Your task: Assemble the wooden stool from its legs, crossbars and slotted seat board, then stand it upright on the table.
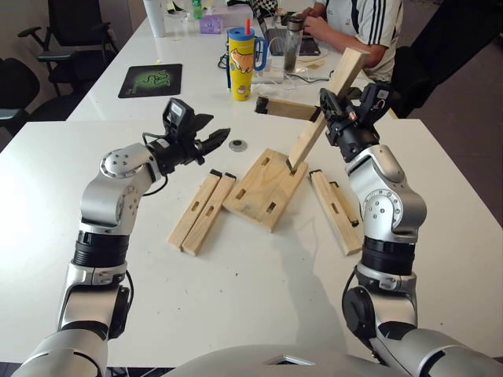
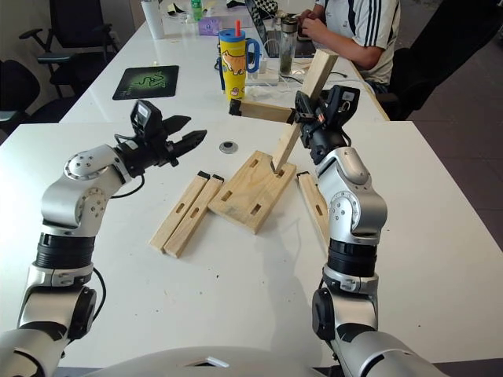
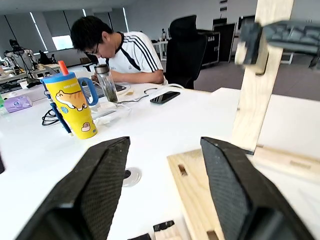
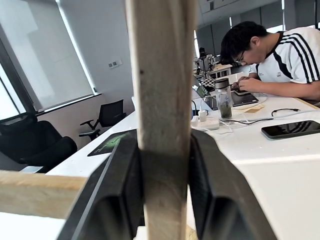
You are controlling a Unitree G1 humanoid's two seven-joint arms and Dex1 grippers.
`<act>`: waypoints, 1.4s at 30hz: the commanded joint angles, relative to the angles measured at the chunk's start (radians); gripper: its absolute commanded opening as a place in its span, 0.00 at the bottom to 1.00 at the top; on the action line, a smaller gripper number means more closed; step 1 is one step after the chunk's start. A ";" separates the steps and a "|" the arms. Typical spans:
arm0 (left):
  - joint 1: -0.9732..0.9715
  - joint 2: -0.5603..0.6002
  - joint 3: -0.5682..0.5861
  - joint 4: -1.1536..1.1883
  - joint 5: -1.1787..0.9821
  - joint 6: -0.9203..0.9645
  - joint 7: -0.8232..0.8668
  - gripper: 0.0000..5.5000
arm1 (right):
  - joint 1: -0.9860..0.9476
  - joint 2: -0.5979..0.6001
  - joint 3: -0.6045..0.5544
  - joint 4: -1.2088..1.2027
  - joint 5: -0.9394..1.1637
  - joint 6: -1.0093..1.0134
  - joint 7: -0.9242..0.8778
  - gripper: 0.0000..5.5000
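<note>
Smooth white table (image 1: 259, 298); flat slotted seat board (image 1: 263, 188), squared leg (image 1: 306, 143) in right tool (image 1: 328, 110)

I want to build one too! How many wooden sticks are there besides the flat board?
6 sticks: two side by side left of the seat board, two right of it, one behind it, one held by the right gripper. Others may be hidden.

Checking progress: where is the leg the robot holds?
Eye views: the right gripper clamps the leg, tilted, lower end at the right of the seat board.
</note>
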 commanded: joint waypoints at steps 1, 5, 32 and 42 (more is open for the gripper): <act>0.053 0.072 -0.131 0.031 0.144 -0.089 -0.068 0.47 | 0.050 0.046 0.009 -0.075 0.003 0.004 -0.062 0.19; 0.075 0.097 -0.216 0.072 0.243 -0.136 -0.113 0.47 | 0.083 0.057 0.013 -0.091 0.013 0.012 -0.075 0.19; 0.053 -0.113 -0.151 0.307 0.222 0.008 -0.073 0.47 | 0.094 0.071 0.038 -0.087 0.009 -0.018 -0.086 0.19; 0.035 -0.198 -0.071 0.361 0.111 0.104 -0.078 0.47 | 0.096 0.073 0.046 -0.091 0.007 -0.021 -0.086 0.19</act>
